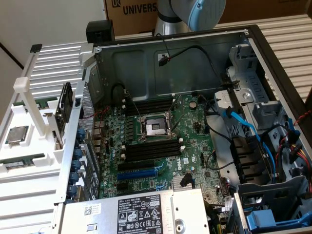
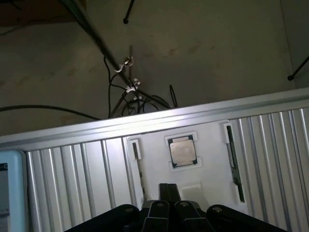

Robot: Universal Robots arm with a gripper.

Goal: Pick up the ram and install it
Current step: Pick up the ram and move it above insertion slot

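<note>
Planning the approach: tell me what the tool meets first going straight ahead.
The shut tool would likely meet the white holder plate first, on the bare patch beside the processor chip; depth is unclear.

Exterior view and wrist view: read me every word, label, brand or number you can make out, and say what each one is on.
"UNIVERS": on the brown cardboard box, the rest hidden behind the grey robot arm.
Too small to read: the black-and-white sticker on the silver power supply.
Too small to read: markings on the green motherboard.
Too blurred to read: print on the square silver processor chip in the white tray.
</note>
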